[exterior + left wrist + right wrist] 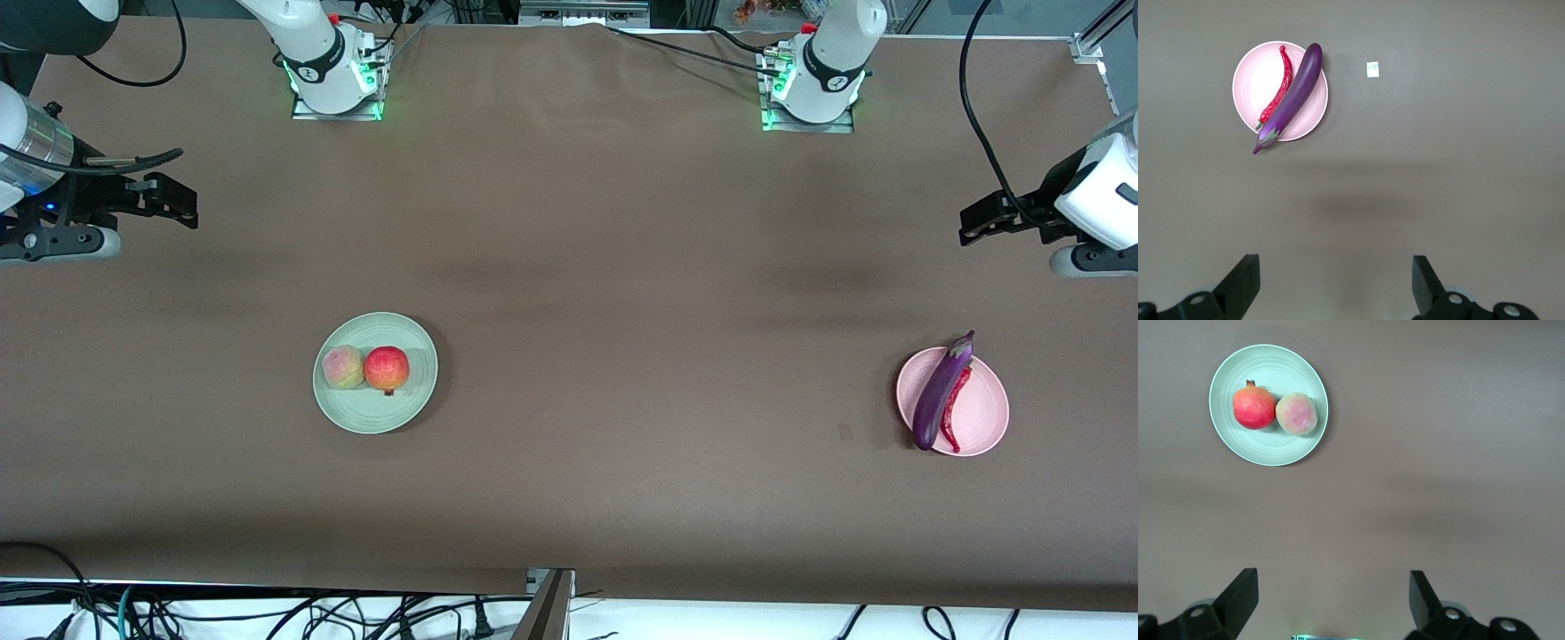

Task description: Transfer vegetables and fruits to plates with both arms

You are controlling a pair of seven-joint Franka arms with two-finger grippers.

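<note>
A pale peach and a red pomegranate-like fruit lie side by side on the mint green plate, toward the right arm's end of the table. The purple eggplant and the red chili pepper rest together on the pink plate, toward the left arm's end; the eggplant's stem end overhangs the rim. My right gripper hangs open and empty over bare cloth. My left gripper is open and empty too. The left wrist view shows the eggplant, and the right wrist view the peach, both well away from the fingers.
A brown cloth covers the whole table. A small white tag lies on it beside the pink plate. The arm bases stand along the table edge farthest from the front camera. Cables hang below the edge nearest that camera.
</note>
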